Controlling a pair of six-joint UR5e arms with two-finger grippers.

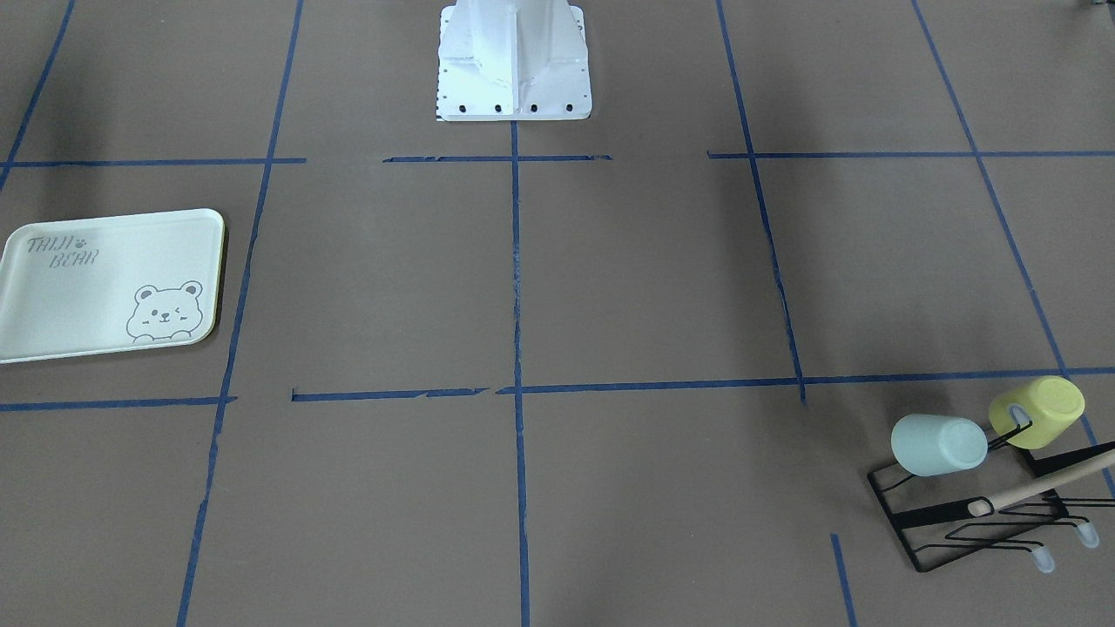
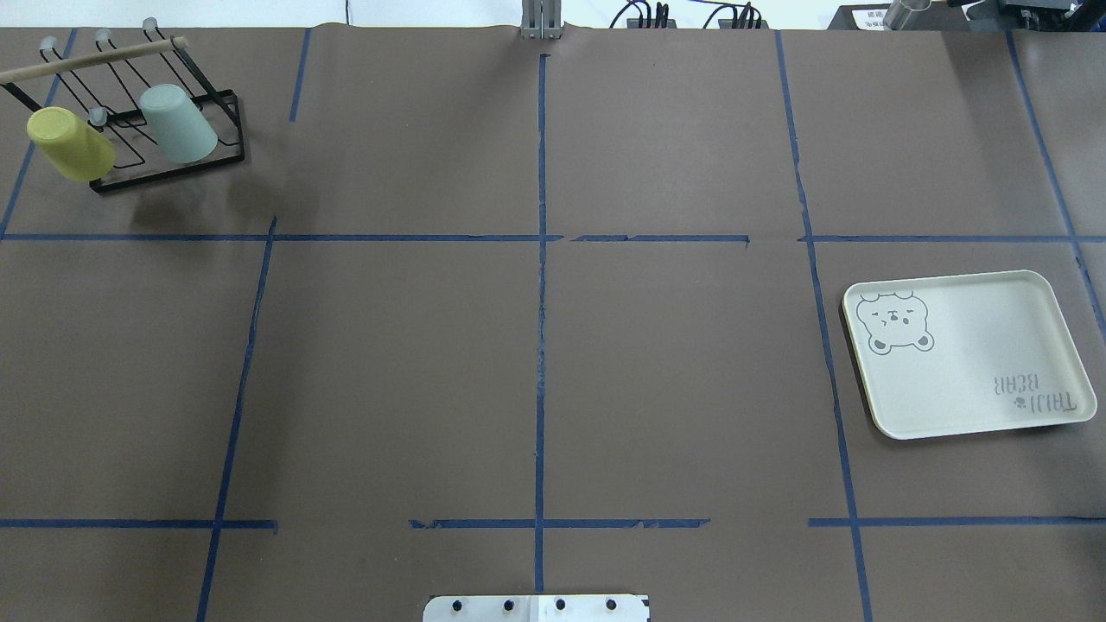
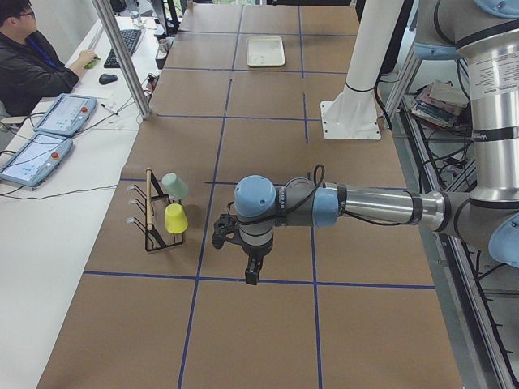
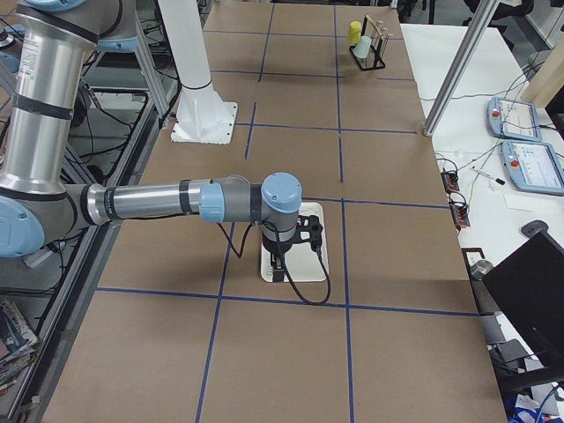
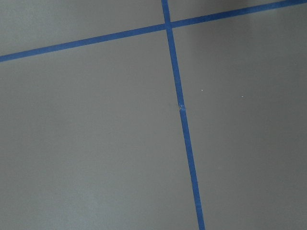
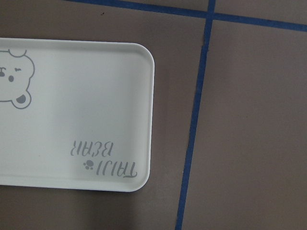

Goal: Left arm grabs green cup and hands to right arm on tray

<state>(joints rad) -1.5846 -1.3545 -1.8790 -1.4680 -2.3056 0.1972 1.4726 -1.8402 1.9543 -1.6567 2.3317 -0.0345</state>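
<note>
The green cup (image 1: 939, 444) hangs mouth-down on a black wire rack (image 1: 910, 531), next to a yellow-green cup (image 1: 1038, 411); it also shows in the overhead view (image 2: 177, 123) and the exterior left view (image 3: 174, 185). The tray (image 2: 976, 363) lies flat and bare on the robot's right side, and fills the left part of the right wrist view (image 6: 72, 110). My left gripper (image 3: 252, 275) hangs over the table, well apart from the rack; I cannot tell if it is open or shut. My right gripper (image 4: 280, 269) hovers over the tray (image 4: 317, 256); I cannot tell its state.
A wooden rod (image 2: 95, 59) lies across the rack's top. Blue tape lines (image 2: 541, 345) grid the brown table. The white robot base (image 1: 514, 65) stands at the table's robot-side edge. An operator (image 3: 32, 65) sits at a side desk with tablets.
</note>
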